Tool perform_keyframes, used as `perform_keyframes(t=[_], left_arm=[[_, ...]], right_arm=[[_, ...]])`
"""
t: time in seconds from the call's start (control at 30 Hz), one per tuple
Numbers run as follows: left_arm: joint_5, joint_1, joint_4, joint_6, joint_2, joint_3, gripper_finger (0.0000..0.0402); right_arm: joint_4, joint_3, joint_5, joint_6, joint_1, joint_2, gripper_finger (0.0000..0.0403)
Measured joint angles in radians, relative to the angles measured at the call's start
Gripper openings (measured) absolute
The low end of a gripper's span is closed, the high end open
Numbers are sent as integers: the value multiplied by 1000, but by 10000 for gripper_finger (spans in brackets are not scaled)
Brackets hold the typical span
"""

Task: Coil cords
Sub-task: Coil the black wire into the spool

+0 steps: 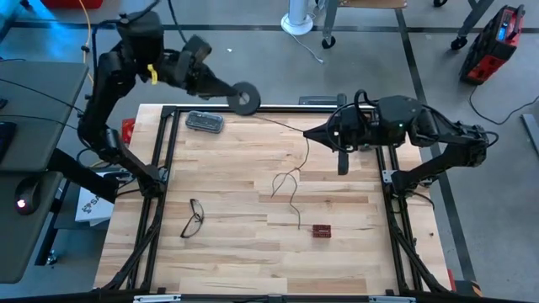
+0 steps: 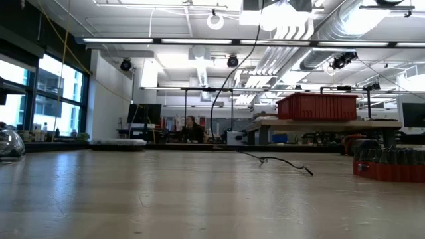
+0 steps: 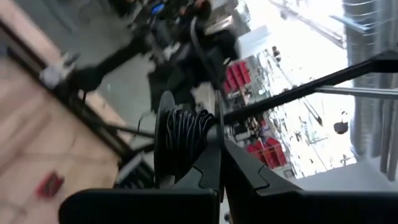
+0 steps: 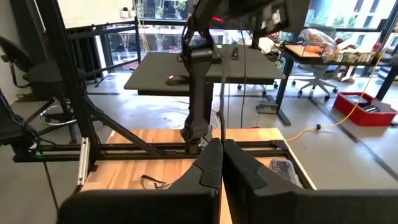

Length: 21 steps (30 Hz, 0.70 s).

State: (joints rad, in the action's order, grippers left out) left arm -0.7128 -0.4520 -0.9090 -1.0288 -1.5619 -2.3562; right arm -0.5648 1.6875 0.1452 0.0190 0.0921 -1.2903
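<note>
The cord is one thin dark wire with a round black reel (image 1: 244, 98). My left gripper (image 1: 229, 91) holds the reel up over the table's far edge, shut on it. Wound turns of wire (image 3: 183, 140) show between the reel's two discs. From the reel the cord (image 1: 278, 124) runs to my right gripper (image 1: 308, 133), which is shut on it above the table's far middle. Below that the cord drops to the wood and lies in loose bends (image 1: 290, 181), its free end (image 1: 299, 225) near the middle. In the low view both grippers are out of the picture. My left gripper pinches the reel by one disc's edge (image 3: 214, 134) between its two fingers (image 3: 208, 171), which come about level from the table's left side. The reel is lifted clear of the table. My right gripper pinches the thin cord (image 4: 222, 134) between its shut fingertips. The fingers (image 4: 208, 168) point about level toward the table's left side. The cord runs on straight from them toward the reel. Its other part hangs down slack, and its lower length (image 2: 279, 160) lies on the table.
Black-framed eyeglasses (image 1: 193, 218) lie near the table's left side. A small dark red block (image 1: 321, 230) sits by the cord's free end. A clear flat case (image 1: 205, 122) rests at the far left. A black frame (image 1: 160, 151) borders the tabletop.
</note>
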Motion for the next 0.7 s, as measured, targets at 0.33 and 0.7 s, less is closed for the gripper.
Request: perform_keyframes(t=[0.33,0.7], left_arm=[[10,101,-35,-20,-47,0,1],[-74,193,79,-113,-124,0,1]], right_arm=[[49,0,20,43,-7,2,0],[78,0,22,83,-38,-4,0]])
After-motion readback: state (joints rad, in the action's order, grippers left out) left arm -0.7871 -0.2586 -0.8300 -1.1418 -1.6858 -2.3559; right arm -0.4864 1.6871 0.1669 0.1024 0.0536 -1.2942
